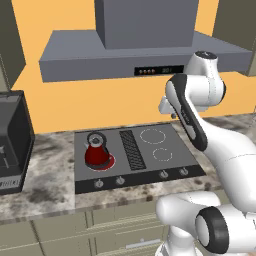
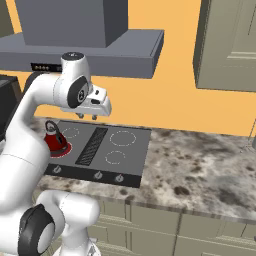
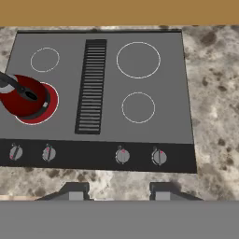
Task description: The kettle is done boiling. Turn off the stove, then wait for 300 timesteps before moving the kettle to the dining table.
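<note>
Hovering released, the hand overlooks one kettle, four knobs, four burner rings.

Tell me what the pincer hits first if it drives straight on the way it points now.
Most likely the stove: the pincer looks down at it, roughly toward the black grille and right-hand burner rings. The kettle sits off to the side. Depth is unclear.

Kettle blocks left burner; right burners free.
</note>
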